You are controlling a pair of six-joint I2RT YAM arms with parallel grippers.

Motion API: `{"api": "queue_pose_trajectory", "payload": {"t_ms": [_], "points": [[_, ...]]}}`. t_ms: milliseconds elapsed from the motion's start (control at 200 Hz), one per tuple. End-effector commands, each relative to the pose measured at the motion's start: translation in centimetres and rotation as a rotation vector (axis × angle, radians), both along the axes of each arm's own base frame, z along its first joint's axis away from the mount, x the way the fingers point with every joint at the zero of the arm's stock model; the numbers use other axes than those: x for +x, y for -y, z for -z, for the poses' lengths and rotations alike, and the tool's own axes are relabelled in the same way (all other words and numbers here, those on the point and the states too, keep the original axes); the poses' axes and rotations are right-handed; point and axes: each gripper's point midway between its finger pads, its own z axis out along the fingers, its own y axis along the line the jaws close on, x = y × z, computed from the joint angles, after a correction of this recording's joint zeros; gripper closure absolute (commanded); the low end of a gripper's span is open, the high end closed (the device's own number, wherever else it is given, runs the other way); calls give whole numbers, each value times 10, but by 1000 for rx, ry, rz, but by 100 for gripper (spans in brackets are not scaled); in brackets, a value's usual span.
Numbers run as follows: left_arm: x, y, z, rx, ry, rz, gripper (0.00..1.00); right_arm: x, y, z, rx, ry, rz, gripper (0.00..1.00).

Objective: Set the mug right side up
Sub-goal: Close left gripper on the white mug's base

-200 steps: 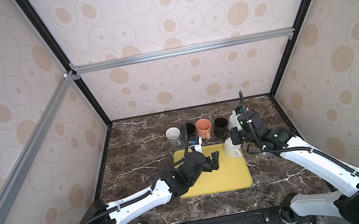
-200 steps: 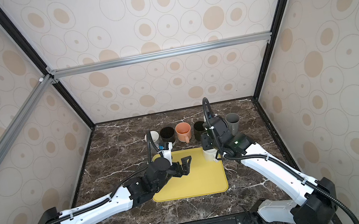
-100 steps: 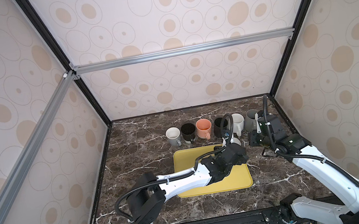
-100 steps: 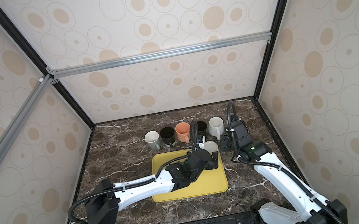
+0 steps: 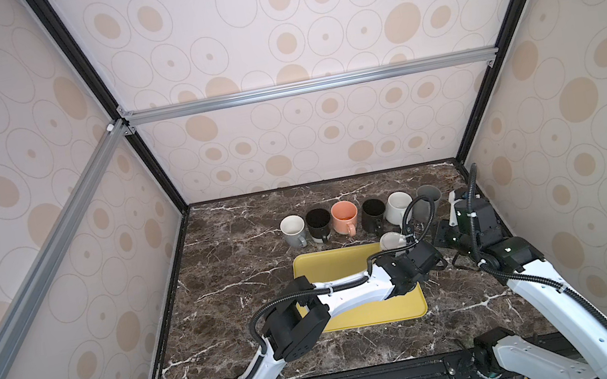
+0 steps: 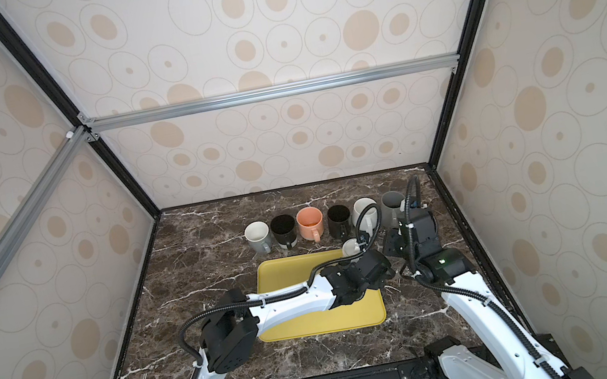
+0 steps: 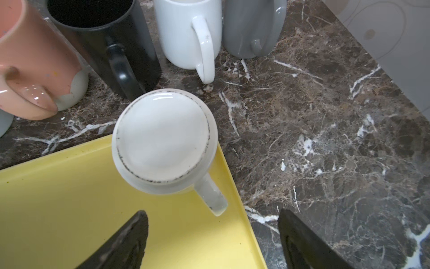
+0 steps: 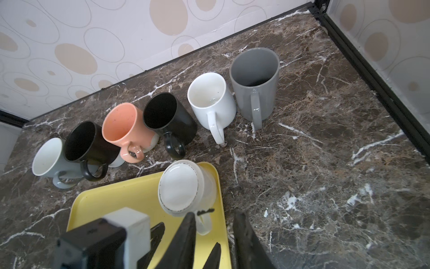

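A white mug point(image 7: 162, 137) stands upside down, base up, on the back right corner of the yellow tray point(image 7: 58, 198); both top views show it point(image 5: 390, 241) point(image 6: 351, 247). Its handle points toward my left gripper point(image 7: 213, 223). That gripper is open just short of the handle, one finger over the tray and one over the marble, and it holds nothing. My right gripper point(image 8: 215, 223) hovers close behind the left one, at the tray's right edge point(image 5: 445, 235). Its jaws stand a little apart and empty. In the right wrist view the mug point(image 8: 181, 188) lies just ahead of it.
Several upright mugs stand in a row behind the tray: pale grey point(image 5: 292, 228), black point(image 5: 318, 221), orange point(image 5: 344, 215), black point(image 5: 373, 210), white point(image 5: 399, 205) and tall grey point(image 5: 428, 198). The left arm lies across the tray point(image 5: 328, 266). The enclosure wall is close on the right.
My left arm has swung right across the tray to the upside-down mug, its jaws narrowing a little. My right arm has drawn back to the right, away from the row of mugs.
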Motion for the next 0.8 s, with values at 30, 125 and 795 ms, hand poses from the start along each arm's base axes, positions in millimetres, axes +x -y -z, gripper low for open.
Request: {"api": "queue_pose_trajectory", "payload": {"t_ms": [30,125,795], "points": [[3,-4,9,24,-25,-36,15,-2,-6,0,48,17,-16,70],[7,-8,19,34,-38,-54,18,-3,-10,-1,67,22,-34,70],[19,-58,42,61,-60,-158,31,-5,-20,-3,112,38,-78,71]]}}
